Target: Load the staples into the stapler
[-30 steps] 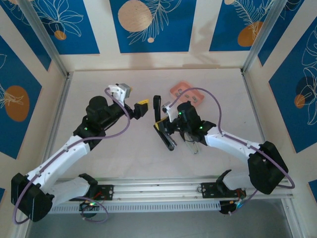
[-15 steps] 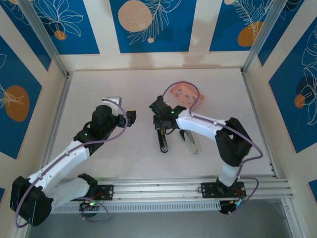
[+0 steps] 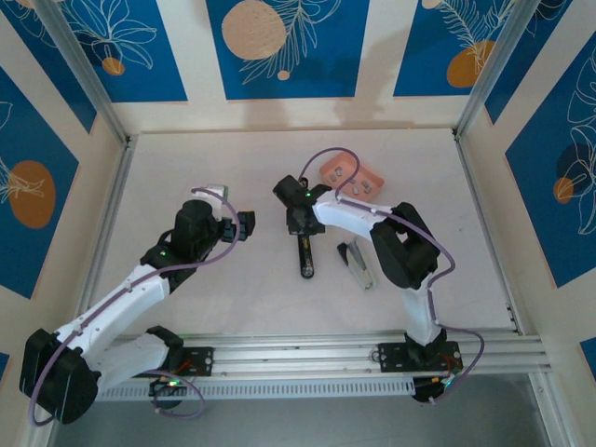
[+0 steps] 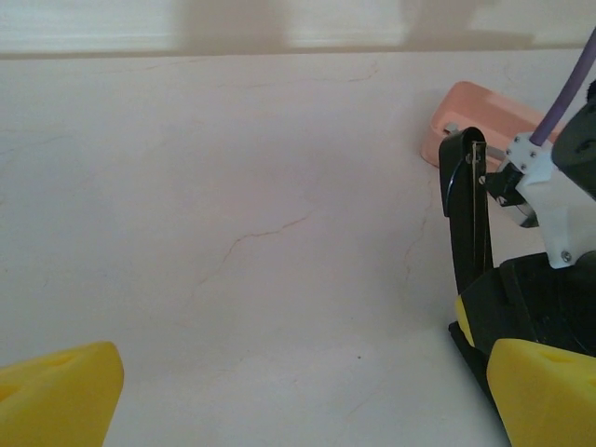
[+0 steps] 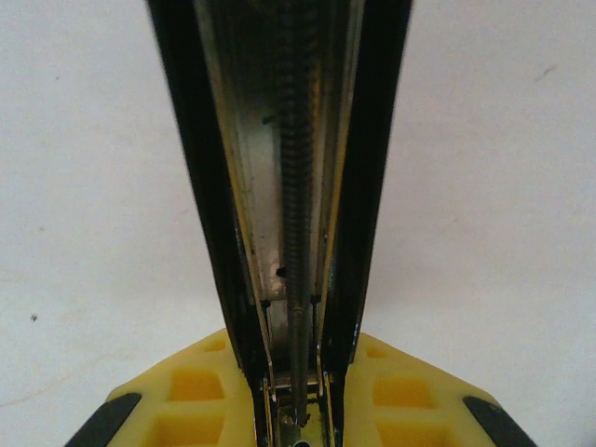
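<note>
Nearest the bases, a small grey and black piece [image 3: 357,264] lay on the table [image 3: 186,163]; what it was I could not tell. Just left of it the stapler [image 3: 305,253] lay open, with its rail showing. The right gripper [image 5: 296,386] was closed on its middle. The left gripper [image 3: 246,225] hovered near, spread wide and empty. Farther back, the staples [image 3: 342,173] lay in the pink tray [image 3: 324,170].

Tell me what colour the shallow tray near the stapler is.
Pink; the tray shows best in the top external view.
</note>
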Controlling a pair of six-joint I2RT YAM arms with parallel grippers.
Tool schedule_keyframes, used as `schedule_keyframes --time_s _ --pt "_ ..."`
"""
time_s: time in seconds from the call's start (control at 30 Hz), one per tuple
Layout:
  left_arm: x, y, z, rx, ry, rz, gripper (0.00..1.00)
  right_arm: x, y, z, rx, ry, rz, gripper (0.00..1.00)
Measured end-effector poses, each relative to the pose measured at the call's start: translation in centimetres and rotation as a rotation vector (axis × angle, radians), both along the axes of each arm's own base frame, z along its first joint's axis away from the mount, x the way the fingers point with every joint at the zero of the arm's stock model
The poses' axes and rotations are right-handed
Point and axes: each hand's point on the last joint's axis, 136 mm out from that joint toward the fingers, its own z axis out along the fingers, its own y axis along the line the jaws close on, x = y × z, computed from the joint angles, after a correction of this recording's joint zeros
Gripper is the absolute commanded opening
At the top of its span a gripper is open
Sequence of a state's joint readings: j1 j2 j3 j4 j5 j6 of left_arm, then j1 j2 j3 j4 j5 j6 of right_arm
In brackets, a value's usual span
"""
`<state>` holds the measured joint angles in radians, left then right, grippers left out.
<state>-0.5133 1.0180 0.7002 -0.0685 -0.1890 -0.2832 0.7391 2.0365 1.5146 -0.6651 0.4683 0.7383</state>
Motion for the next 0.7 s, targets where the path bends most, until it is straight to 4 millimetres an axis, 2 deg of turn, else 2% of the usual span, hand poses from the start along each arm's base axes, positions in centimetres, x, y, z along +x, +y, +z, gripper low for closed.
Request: schedule_keyframes --time_s 0.1,0.37,0.43,0.5,0.6,0.7 --pt "0.0 0.0 -0.2 0.003 0.005 0.001 1.00 0.4 0.1 -0.4 -0.004 0.006 -0.005 0.04" --pt "0.1 0.0 -0.6 0.008 0.014 0.002 1.00 0.8 0.2 -0.8 0.000 0.021 0.010 0.41" --pt "0.1 0.0 -0.7 0.009 0.017 0.001 1.00 0.8 0.4 -0.5 0.005 0.018 0.024 0.48" --pt "0.2 0.0 -0.8 0.011 0.022 0.002 1.00 0.8 0.6 0.3 0.015 0.007 0.044 0.52" --pt "0.2 -0.1 -1.1 0.013 0.029 -0.003 1.00 0.8 0.5 2.9 0.046 -0.024 0.073 0.54" --pt "0.2 -0.4 -1.3 0.010 0.036 -0.016 1.00 -0.2 -1.0 6.2 0.086 -0.052 0.102 0.64"
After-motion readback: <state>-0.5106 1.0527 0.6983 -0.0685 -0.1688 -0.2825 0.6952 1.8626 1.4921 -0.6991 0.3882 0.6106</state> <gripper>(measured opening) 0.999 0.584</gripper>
